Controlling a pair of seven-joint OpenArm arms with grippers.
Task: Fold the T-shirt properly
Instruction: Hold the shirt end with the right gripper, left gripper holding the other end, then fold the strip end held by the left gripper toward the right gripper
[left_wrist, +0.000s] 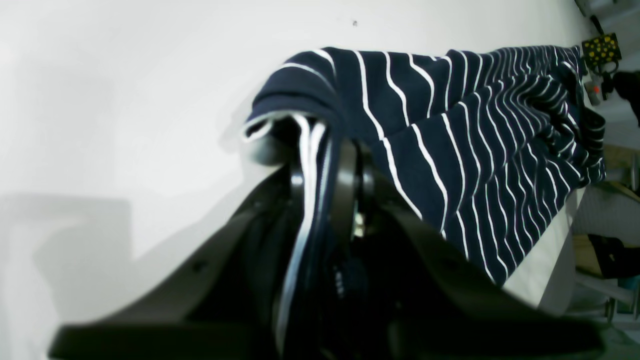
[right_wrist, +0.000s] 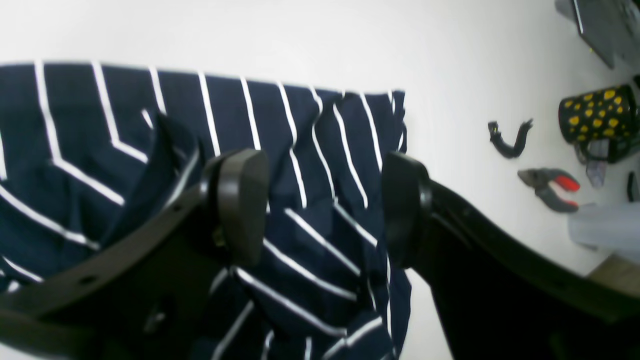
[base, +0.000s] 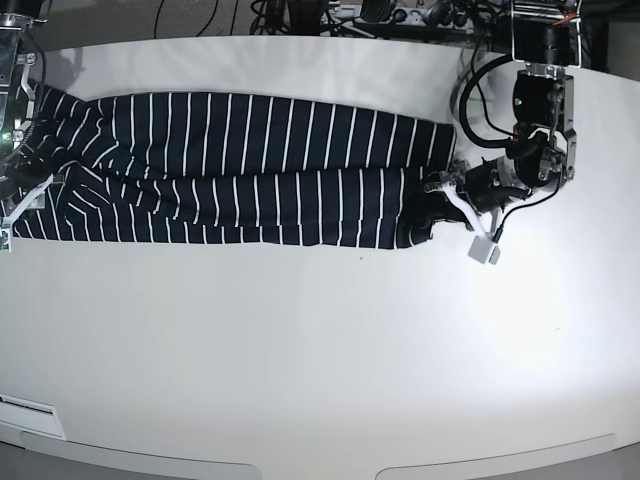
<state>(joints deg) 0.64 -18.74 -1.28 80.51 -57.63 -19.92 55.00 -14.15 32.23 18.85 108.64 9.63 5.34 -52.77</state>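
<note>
While the striped T-shirt (base: 240, 165) lies stretched in a long band across the white table (base: 320, 350), the left gripper (left_wrist: 327, 165) pinches its bunched end edge, and the right gripper (right_wrist: 320, 200) hovers wide apart over the other end, gripping nothing

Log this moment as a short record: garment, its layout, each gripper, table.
garment: T-shirt, navy with thin white stripes
layout: folded into a long band across the table
left gripper: shut on the shirt's end, fabric bunched between the pads
right gripper: open, jaws apart over the shirt's other end, gripping nothing
table: white; spotted mug and pliers beyond the shirt
</note>
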